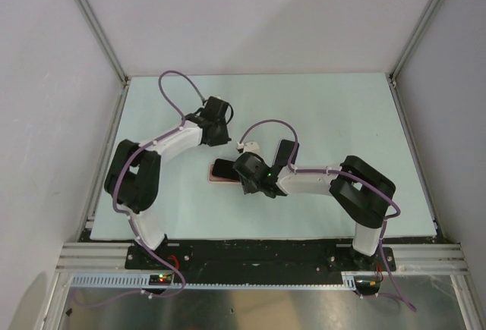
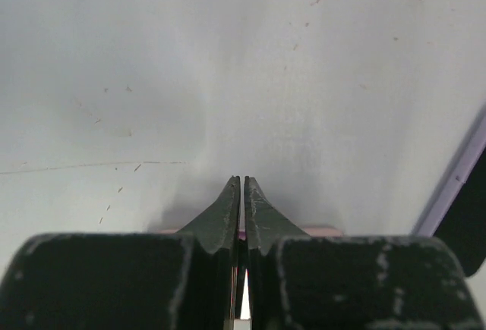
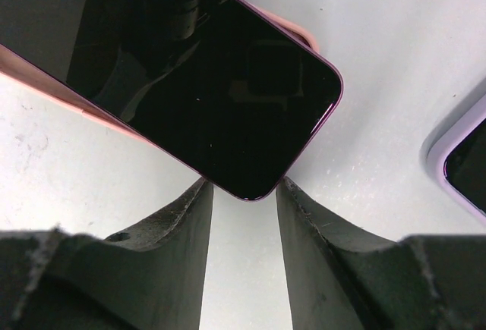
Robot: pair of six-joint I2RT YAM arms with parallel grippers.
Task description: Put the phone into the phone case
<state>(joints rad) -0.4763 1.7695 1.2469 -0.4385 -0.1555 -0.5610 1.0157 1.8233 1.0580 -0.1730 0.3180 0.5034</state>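
Observation:
The black glossy phone (image 1: pixel 224 168) lies on the salmon-pink phone case (image 1: pixel 220 181) at the middle of the table. In the right wrist view the phone (image 3: pixel 190 72) fills the top left, with the case's rim (image 3: pixel 19 66) showing along its lower edge. My right gripper (image 3: pixel 243 186) (image 1: pixel 243 175) is open. The phone's rounded corner sits between its fingertips (image 3: pixel 199 193). My left gripper (image 2: pixel 242 182) (image 1: pixel 219 139) is shut and empty, just behind the phone. A pink strip of the case (image 2: pixel 326 231) shows behind its fingers.
A second dark slab with a lilac rim (image 3: pixel 463 163) lies to the right of the phone; it also shows at the right edge of the left wrist view (image 2: pixel 463 201). White walls with metal posts (image 1: pixel 114 64) enclose the pale table (image 1: pixel 342 117).

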